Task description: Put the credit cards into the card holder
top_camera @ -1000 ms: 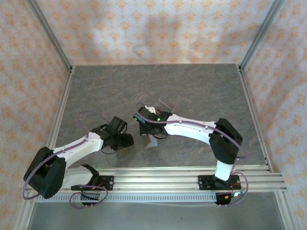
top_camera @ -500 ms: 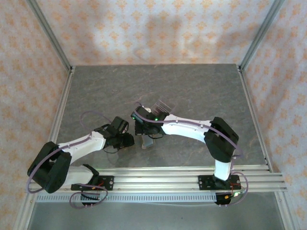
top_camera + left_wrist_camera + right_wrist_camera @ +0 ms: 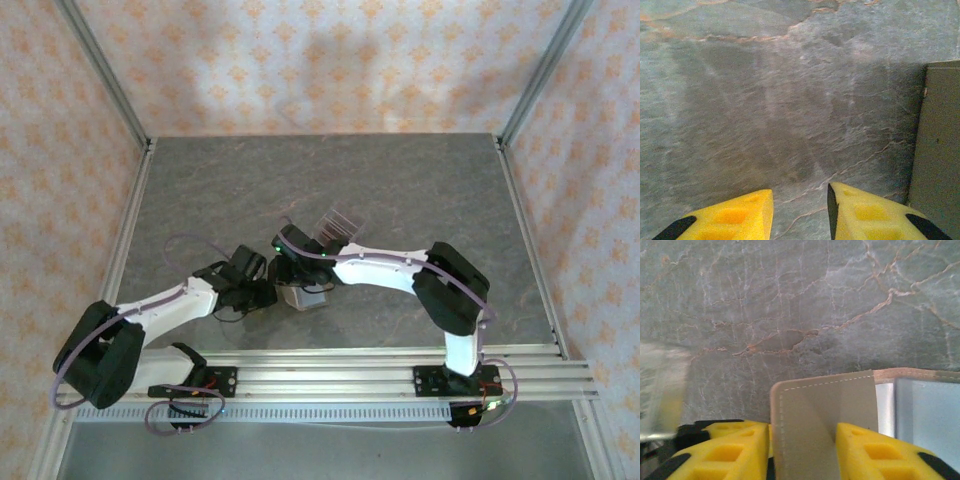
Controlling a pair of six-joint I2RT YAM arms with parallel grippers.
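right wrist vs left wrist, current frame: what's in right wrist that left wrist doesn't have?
Right wrist: the card holder, its stitched tan flap lying in the gap of the right gripper, plus a pale blue panel beside the flap and a blurred clear object at the left edge.
Left wrist: the left gripper, jaws apart over bare table, and a dark flat panel at the right edge, identity unclear.
Both: yellow fingers at the bottom, grey veined tabletop.

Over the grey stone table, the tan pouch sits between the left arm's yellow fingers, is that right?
Not quite: it is the right arm, not the left. The right wrist view shows the tan pouch over the grey stone table between the right gripper's yellow fingers. The left gripper hangs open over bare table.
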